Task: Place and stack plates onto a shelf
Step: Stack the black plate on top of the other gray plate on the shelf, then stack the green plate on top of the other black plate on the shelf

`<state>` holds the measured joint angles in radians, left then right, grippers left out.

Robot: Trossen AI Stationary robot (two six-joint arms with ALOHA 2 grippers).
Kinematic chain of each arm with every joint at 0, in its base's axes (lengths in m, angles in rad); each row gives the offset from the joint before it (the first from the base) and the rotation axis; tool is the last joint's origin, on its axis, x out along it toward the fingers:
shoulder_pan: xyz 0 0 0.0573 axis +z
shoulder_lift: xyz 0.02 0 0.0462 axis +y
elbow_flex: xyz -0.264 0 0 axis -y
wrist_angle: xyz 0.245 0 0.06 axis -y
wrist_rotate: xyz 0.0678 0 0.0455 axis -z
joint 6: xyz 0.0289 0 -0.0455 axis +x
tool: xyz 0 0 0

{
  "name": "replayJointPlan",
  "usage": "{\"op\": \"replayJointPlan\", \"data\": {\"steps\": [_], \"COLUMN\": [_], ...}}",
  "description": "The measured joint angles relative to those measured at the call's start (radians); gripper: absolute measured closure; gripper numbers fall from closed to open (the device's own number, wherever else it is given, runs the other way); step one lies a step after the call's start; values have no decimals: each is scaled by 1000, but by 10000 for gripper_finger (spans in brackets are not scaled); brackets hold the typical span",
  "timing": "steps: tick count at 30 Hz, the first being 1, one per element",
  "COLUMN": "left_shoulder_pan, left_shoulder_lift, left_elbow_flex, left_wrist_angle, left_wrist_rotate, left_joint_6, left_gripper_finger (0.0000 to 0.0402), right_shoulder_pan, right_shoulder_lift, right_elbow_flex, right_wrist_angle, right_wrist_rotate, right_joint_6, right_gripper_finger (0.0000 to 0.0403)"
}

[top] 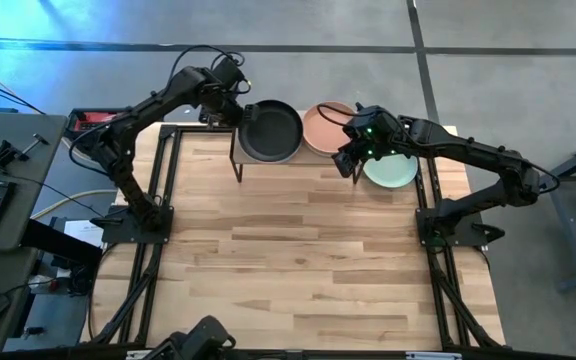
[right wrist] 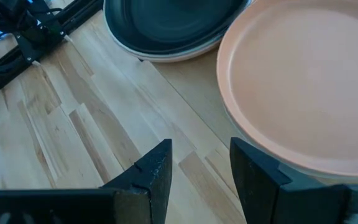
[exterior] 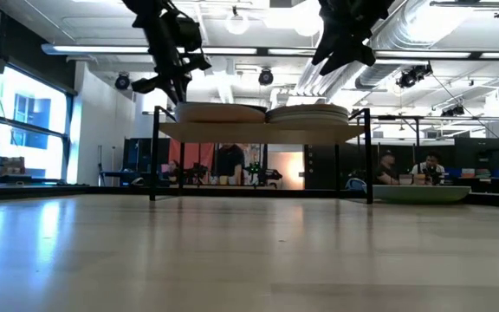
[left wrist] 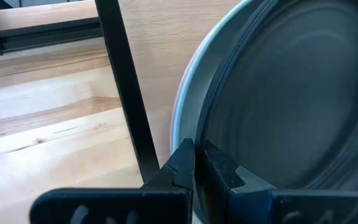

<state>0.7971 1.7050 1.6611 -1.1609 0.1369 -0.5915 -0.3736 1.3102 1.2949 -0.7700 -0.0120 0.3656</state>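
The shelf (exterior: pixel 258 132) stands at the table's far middle. A stack of plates topped by a black plate (top: pixel 270 130) sits on its left half, and a stack topped by a peach plate (top: pixel 326 126) on its right half. My left gripper (top: pixel 234 110) is shut at the black plate's left edge. A pale green plate (top: pixel 393 170) lies on the table, right of the shelf. My right gripper (top: pixel 352 158) hangs open above the table at the shelf's near right corner, between the peach and green plates, with nothing between its fingers (right wrist: pixel 160 171). My left gripper pinches the black plate's rim (left wrist: pixel 205 132) at its left edge between the two fingers. The fingers slant steeply down from the table's left. The plate lies about level on top of the left stack, over a grey-blue plate (left wrist: pixel 194 93).
The shelf's thin black legs (top: pixel 236 165) stand below the left stack. Bare wooden tabletop (top: pixel 298 260) stretches from the shelf to the near edge. Black frame rails (top: pixel 158 200) run along both sides of the table.
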Motion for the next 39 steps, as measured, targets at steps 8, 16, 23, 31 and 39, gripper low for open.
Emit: {"op": "replayJointPlan", "data": {"steps": [8,16,23,31,39], "left_shoulder_pan": [0,0,9,35,44], "left_shoulder_lift": [1,1,1,-3,-3], "left_elbow_flex": [0,0,0,23,33], "left_wrist_angle": [1,-1,-9,-77,-73], "left_wrist_rotate": [0,20,65,72,73], "left_joint_6": [0,-6,-11,-9,25], "left_gripper_finger": [401,379,335,326,325], "right_shoulder_pan": [0,0,0,0,0], "right_shoulder_lift": [0,0,0,0,0], "right_elbow_flex": [0,0,0,0,0], "right_wrist_angle": [-3,-3,-3,-4,-4], "right_wrist_rotate": [0,0,0,0,0], "right_joint_6": [0,0,-6,-8,-6], "right_gripper_finger": [263,263,263,263,263]}}
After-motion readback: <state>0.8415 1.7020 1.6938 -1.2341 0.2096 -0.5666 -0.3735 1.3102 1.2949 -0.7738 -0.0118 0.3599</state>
